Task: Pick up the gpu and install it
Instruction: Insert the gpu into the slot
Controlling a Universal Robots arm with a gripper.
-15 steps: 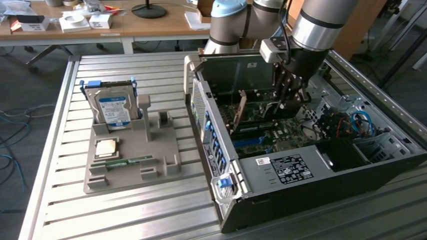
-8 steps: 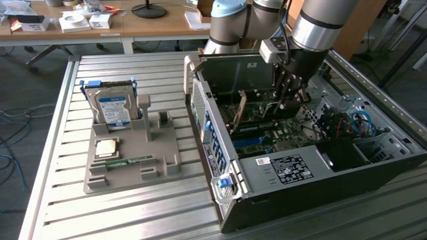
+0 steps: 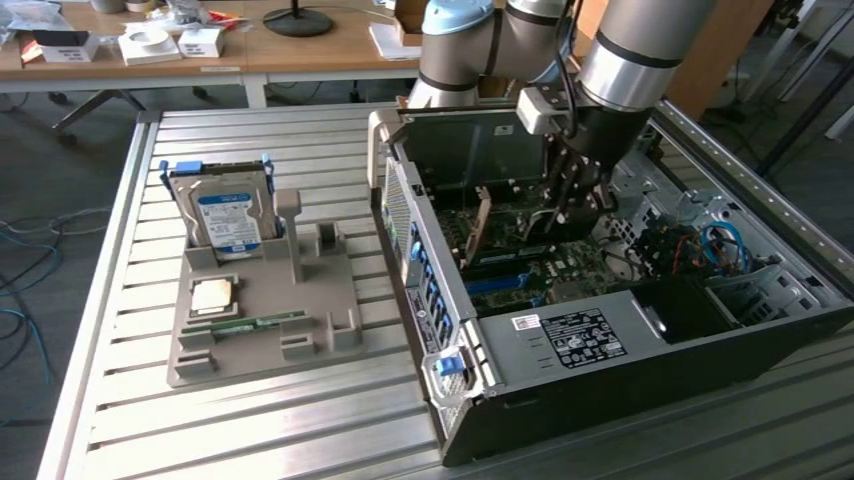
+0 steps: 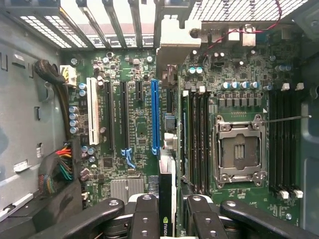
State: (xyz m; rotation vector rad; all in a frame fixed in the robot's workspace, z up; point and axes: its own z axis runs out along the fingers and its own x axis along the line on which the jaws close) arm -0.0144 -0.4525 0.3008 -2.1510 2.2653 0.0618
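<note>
- Gripper (image 4: 172, 219) mostly closed, inner fingers (image 4: 146, 216) clamped on the gpu (image 4: 167, 189); dark card held edge-on, green logo showing between the pads.
- Reaches straight down on the arm (image 3: 627, 50) into the open computer case (image 3: 441, 300), low over the motherboard (image 4: 129, 149) and toward the case's far edge.
- Long axis of the gpu parallel to the long blue slot (image 4: 155, 117), but not over it: lies just beside that slot, on the side nearer the memory slots (image 4: 199, 139). Card directly under the wrist, so no reach left, only alignment and descent, by this reading.
- Cannot tell whether the card's lower edge touches the board or hangs just above it.
- Pale metal plate (image 4: 174, 45) at the card's far end, likely its bracket, toward the slotted rear wall (image 4: 114, 25) of the case.
- Farther across the board: open CPU socket (image 4: 238, 152) past the memory slots; coloured cable bundle (image 4: 57, 169) at the opposite edge.
- Case on the slatted table (image 3: 134, 400), along the exterior view's right edge.
- Grey fixture tray (image 3: 254, 350) well apart toward the exterior view's left: hard drive (image 3: 227, 215) upright at the tray's far edge, memory stick (image 3: 247, 323) flat near its near edge.
</note>
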